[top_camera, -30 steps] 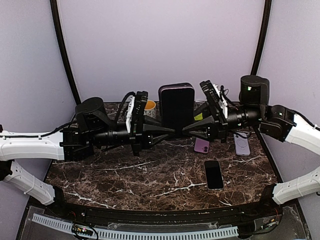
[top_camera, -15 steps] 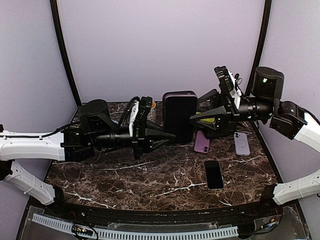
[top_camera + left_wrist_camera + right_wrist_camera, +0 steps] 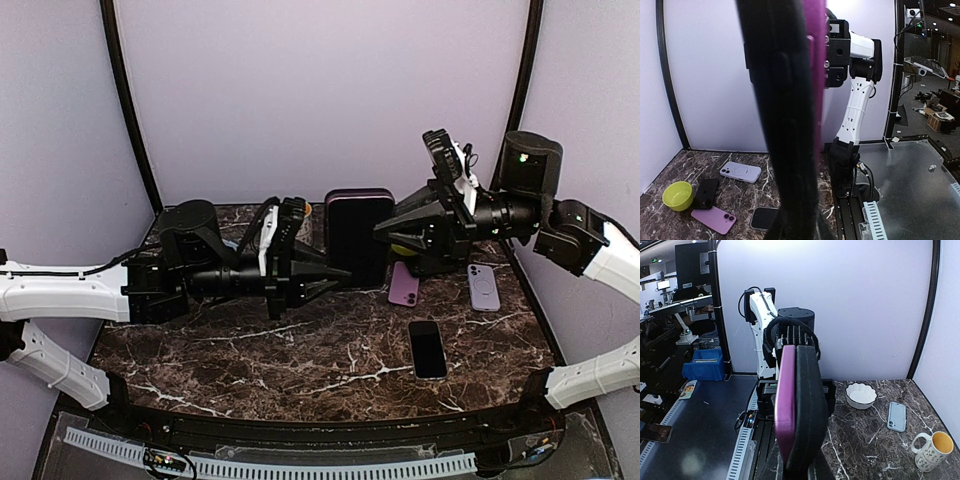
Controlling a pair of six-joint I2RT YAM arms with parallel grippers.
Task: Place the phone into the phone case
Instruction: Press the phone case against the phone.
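The left claw [image 3: 338, 273] is clamping the black case [image 3: 360, 240] by its lower edge, upright above the table [image 3: 300, 350], purple phone [image 3: 785, 400] lying against it, while the right claw [image 3: 385, 228], fingers together, is touching its upper corner; stiff, slick and light, it is probably best gripped by the edges.

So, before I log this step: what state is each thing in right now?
Phone: upright, off the table, black case against its rear.
Left hand: shut on the phone's lower left edge.
Right hand: shut, tips at the phone's right edge.
Black phone: flat, screen up.
Purple phone: flat, back up.
Mug: upright.
Yellow bowl: upright, empty.
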